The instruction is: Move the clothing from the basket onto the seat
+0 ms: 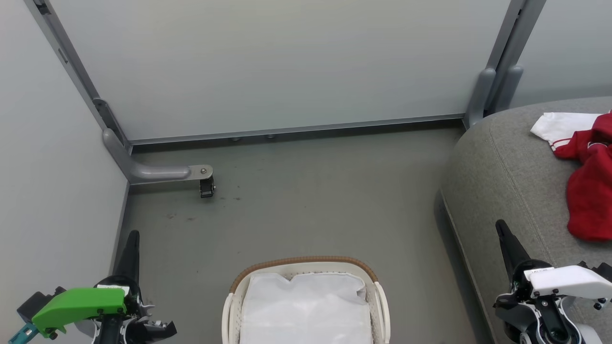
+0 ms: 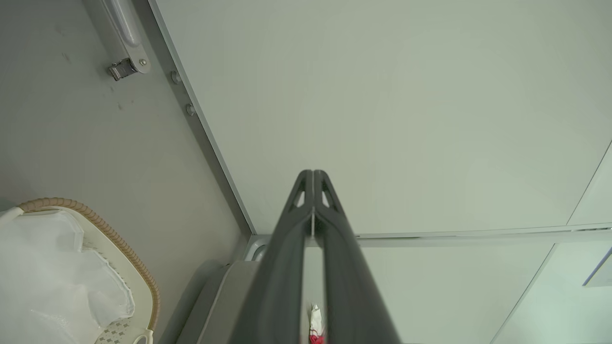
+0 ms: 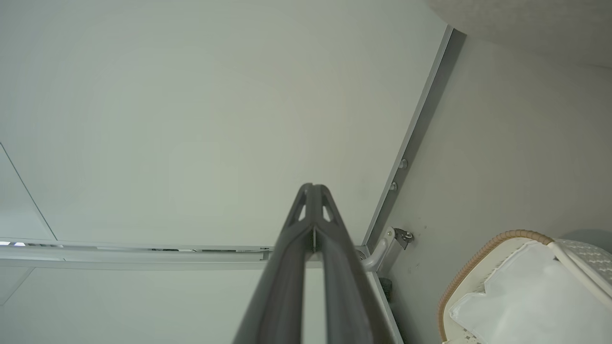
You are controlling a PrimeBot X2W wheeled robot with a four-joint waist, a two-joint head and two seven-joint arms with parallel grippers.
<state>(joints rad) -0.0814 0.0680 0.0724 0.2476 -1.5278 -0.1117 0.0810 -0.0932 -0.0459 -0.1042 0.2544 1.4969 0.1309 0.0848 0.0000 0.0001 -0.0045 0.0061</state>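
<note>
I see the clothing (image 1: 590,191) on the seat (image 1: 502,167), the basket (image 1: 306,263) holding its white liner (image 1: 306,306).
In my head view the red clothing lies at the right edge of the frame, a white piece (image 1: 559,125) touching its upper side; the basket sits at bottom centre. My left gripper (image 1: 133,236), lower left, and right gripper (image 1: 500,225), lower right, have fingers pressed together, holding nothing.

clothing (image 1: 587,191): red, crumpled on grey seat (image 1: 502,172) | basket (image 1: 368,272): white liner inside, on floor
</note>
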